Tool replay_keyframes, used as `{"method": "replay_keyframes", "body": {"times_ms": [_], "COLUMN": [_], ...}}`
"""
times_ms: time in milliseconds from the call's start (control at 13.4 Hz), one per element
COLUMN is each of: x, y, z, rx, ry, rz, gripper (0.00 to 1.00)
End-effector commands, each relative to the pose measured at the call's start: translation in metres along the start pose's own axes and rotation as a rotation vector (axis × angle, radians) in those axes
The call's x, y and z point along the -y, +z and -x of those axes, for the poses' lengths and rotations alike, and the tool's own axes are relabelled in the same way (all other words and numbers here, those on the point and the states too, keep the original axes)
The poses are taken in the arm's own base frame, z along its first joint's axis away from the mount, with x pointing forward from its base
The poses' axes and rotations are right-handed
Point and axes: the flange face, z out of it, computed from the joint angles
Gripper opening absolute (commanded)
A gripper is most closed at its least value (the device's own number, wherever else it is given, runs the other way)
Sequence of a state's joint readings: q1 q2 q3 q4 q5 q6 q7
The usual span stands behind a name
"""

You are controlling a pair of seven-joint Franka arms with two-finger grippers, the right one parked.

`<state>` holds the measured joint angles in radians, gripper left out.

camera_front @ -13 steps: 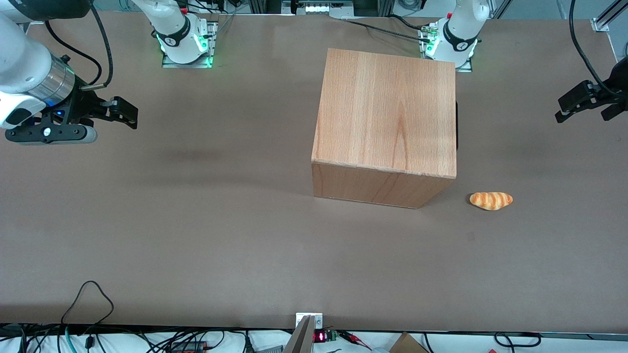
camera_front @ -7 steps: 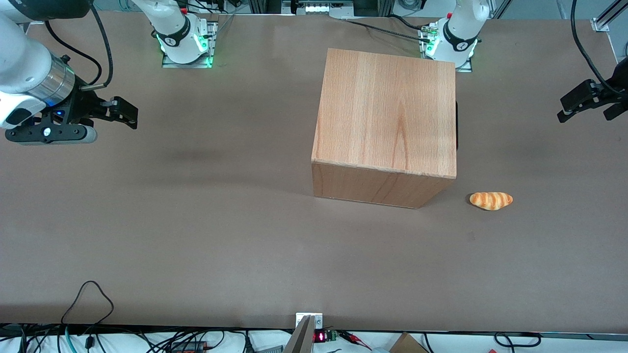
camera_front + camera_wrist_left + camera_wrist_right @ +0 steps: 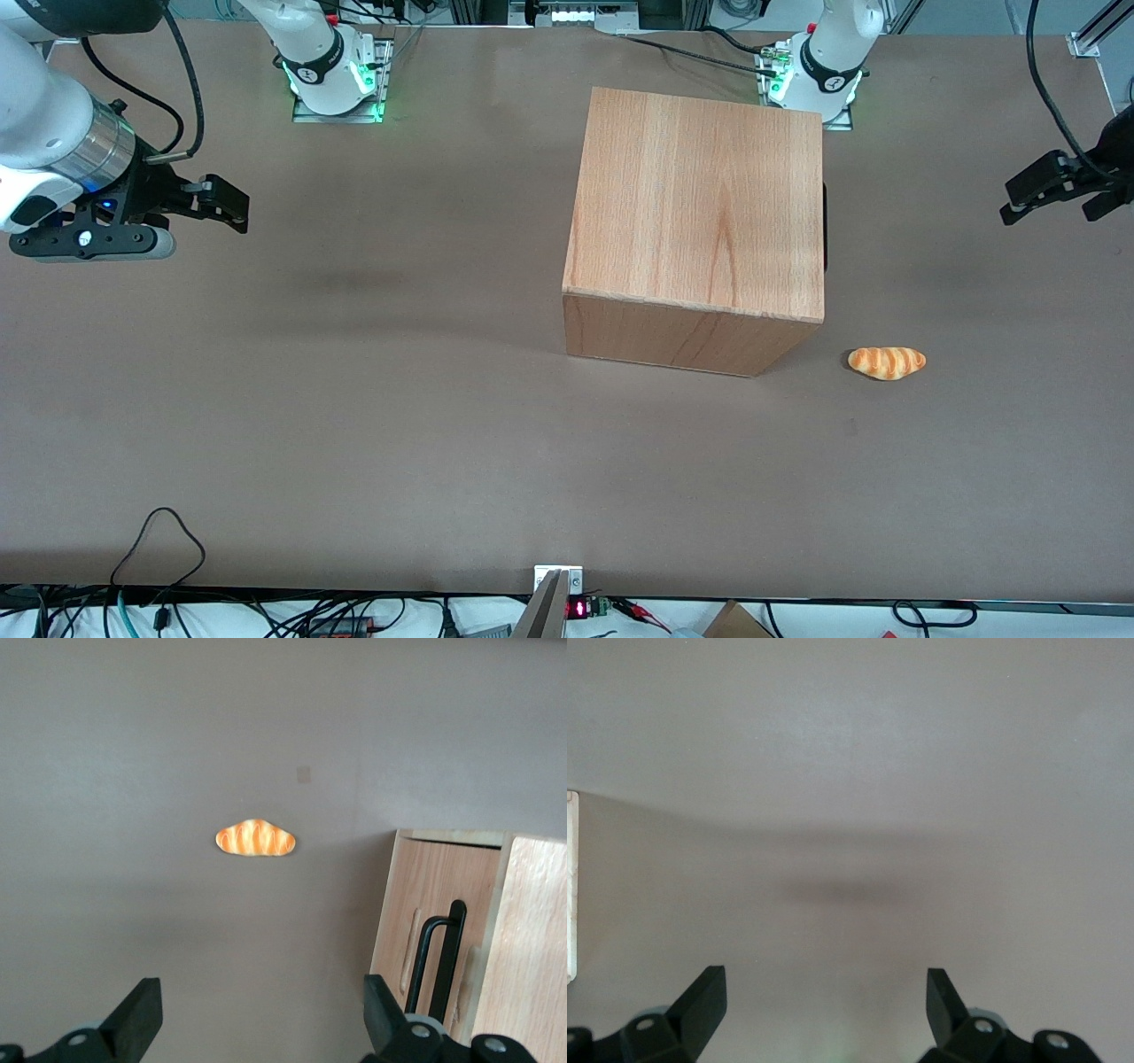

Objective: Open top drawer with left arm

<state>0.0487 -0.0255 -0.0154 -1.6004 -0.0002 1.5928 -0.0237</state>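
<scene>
The light-wood cabinet (image 3: 695, 204) stands on the table, its front facing the working arm's end. Its top drawer (image 3: 483, 930) sits flush in the cabinet, and the long black handle (image 3: 446, 952) shows as a thin dark strip (image 3: 825, 226) in the front view. My left arm's gripper (image 3: 1054, 202) hovers above the table in front of the cabinet, well apart from the handle. It is open (image 3: 263, 1014) with only bare table between its fingers.
A small orange bread roll (image 3: 887, 362) lies on the brown table (image 3: 354, 399) beside the cabinet's front corner, nearer the front camera than the gripper; it also shows as the roll (image 3: 255, 839) in the left wrist view. Cables run along the table edges.
My left gripper has shifted only a few pixels in place. The cabinet, drawer and bread roll have not moved.
</scene>
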Motion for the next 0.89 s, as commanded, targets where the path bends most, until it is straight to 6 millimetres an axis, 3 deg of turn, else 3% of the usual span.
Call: {"method": "replay_keyframes", "body": {"times_ms": [0, 372, 818], "x": [-0.012, -0.018, -0.023], "y": [0.022, 0.057, 0.117], "z": [-0.001, 0.003, 0.009], "rx": [0.054, 0.12, 0.164], "ry": [0.035, 0.016, 0.085], "rz": [0.056, 0.17, 0.254], "gripper": [1.0, 1.0, 1.0]}}
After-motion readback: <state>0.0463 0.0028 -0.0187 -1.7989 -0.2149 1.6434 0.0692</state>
